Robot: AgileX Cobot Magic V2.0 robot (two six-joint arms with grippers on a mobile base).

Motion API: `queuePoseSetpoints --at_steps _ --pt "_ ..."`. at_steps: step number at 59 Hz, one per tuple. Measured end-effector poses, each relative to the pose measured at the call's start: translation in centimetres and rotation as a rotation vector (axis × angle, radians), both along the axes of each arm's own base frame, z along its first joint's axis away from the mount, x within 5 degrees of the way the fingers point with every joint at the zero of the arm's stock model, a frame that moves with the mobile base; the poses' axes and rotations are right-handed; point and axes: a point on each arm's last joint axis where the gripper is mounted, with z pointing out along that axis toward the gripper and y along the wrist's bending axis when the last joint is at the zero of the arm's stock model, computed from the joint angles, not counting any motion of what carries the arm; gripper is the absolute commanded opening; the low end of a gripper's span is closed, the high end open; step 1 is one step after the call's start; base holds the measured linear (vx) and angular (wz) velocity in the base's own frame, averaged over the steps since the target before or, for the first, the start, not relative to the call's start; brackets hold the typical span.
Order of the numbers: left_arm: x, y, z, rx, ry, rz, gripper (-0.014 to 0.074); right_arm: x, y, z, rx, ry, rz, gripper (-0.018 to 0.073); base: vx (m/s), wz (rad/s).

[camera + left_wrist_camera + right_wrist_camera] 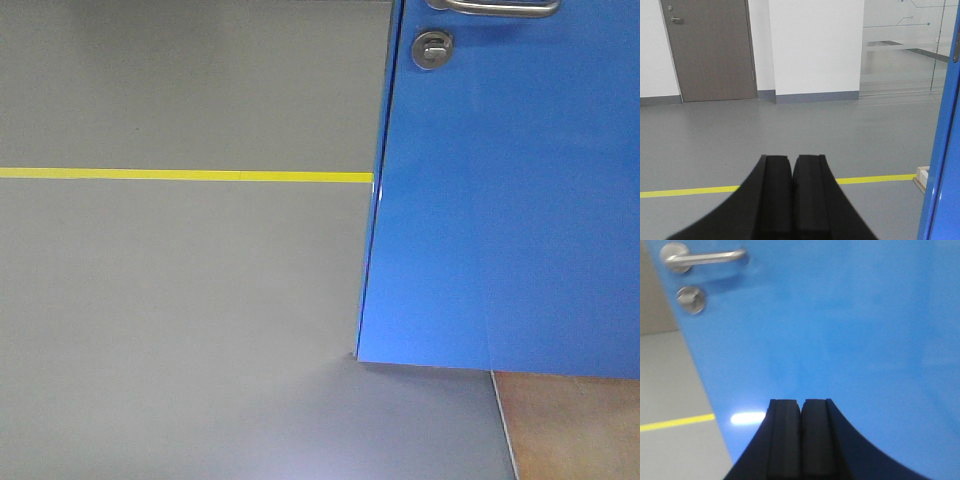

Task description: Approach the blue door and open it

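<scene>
The blue door (pixel 500 200) fills the right half of the front view, its free edge at the left and its bottom edge just above the floor. Its silver lever handle (pixel 495 7) shows at the top, with a round silver lock (pixel 432 48) below it. In the right wrist view the blue door (pixel 840 330) fills the frame, with the lever handle (pixel 705 258) and lock (pixel 691 299) at upper left. My right gripper (pixel 800 402) is shut, empty, pointing at the panel below the handle. My left gripper (pixel 792 159) is shut and empty, left of the door's edge (pixel 942 150).
Grey floor with a yellow tape line (pixel 185 175) runs left of the door. Brown flooring (pixel 580 425) lies under the door at lower right. Far off stand a grey-brown door (pixel 710 50), a white wall (pixel 815 45) and a glass partition (pixel 905 45). A small wooden block (pixel 921 177) sits by the door's base.
</scene>
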Motion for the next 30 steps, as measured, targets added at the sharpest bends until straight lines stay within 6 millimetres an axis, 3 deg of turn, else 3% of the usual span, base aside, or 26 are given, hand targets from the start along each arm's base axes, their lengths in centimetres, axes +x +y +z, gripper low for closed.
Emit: queuePoseSetpoints --at_steps 19,30 --pt "0.0 0.0 0.0 0.000 0.000 0.000 0.0073 1.5 0.2 -5.9 -0.006 -0.014 0.071 -0.0001 0.00 0.00" --pt "0.0 0.0 0.0 0.000 0.000 0.000 0.0073 1.6 0.4 -5.5 -0.020 -0.095 0.093 -0.0001 0.00 0.00"
